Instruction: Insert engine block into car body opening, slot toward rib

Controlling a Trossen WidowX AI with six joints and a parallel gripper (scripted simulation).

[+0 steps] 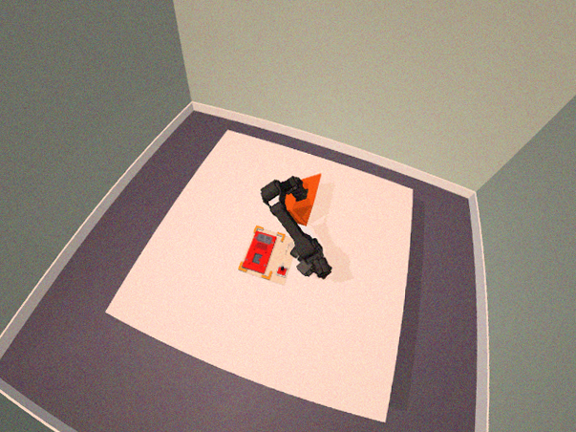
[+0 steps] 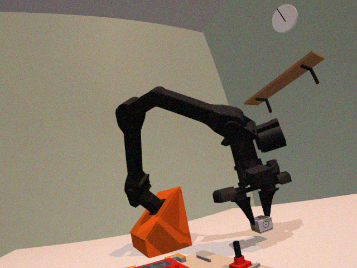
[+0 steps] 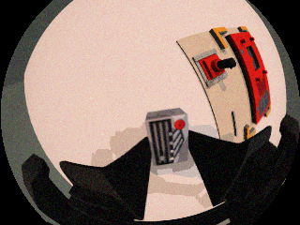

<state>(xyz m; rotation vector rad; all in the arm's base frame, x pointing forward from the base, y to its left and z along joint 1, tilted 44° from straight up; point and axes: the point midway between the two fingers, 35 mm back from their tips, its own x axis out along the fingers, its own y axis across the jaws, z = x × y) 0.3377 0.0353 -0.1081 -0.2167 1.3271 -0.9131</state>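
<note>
gripper [image 1: 320, 277] [image 2: 261, 220] [image 3: 168, 138]: clamped on the engine block [image 2: 263, 224] [image 3: 168, 138] | block's right of the orange base [image 2: 170, 230] [image 1: 311, 197] in the exterior view, off the red car body [image 1: 263, 249] [image 2: 164, 263] [image 3: 250, 77] | I'd lift straight up, keep it level

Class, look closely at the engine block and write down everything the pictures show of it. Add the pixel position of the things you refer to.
The engine block [image 2: 262, 224] [image 3: 167, 137] is a small grey box, plastic or metal by its look. One face has dark slots, slanting bars and a red dot; another bears a ringed circle. It is pinched between the two fingers of the gripper [image 2: 260, 220] [image 3: 169, 142], outside the car body [image 1: 261, 252] [image 3: 250, 75]. It no longer touches the table.
</note>
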